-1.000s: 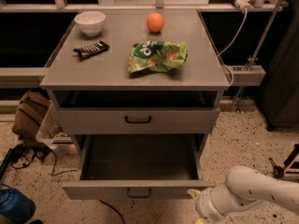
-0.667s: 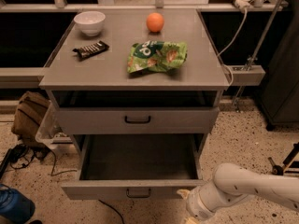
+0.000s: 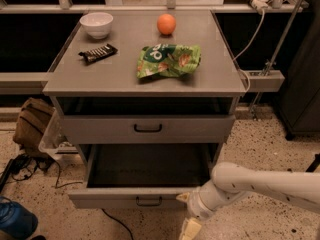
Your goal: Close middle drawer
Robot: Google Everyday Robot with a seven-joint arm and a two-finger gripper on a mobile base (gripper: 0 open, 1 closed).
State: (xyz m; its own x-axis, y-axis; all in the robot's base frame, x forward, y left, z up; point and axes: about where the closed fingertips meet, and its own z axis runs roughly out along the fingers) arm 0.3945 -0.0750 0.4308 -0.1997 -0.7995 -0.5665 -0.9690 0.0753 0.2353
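Nearest, below the counter's [image 3: 120, 79] near right corner: gripper [image 3: 190, 228] on a white arm [image 3: 270, 181], just in front of the middle drawer [image 3: 115, 198]; it is fully open. Middle drawer pulled well out past the near edge. Above it, top drawer [image 3: 100, 129]. On the counter: green snack bag [image 3: 167, 60] right of centre, candy bar [image 3: 98, 53] toward the left edge, white bowl [image 3: 96, 24] at the far left corner, orange [image 3: 166, 24] midway along the far edge.

Green crinkled plastic snack bag [image 3: 169, 60]: at the middle of the grey counter [image 3: 125, 79]; white lettering, unreadable.
Dark flat candy-bar wrapper [image 3: 98, 53]: counter's left side; pale marks, illegible.
End effector [image 3: 190, 228]: low, below the counter's front right; no markings.
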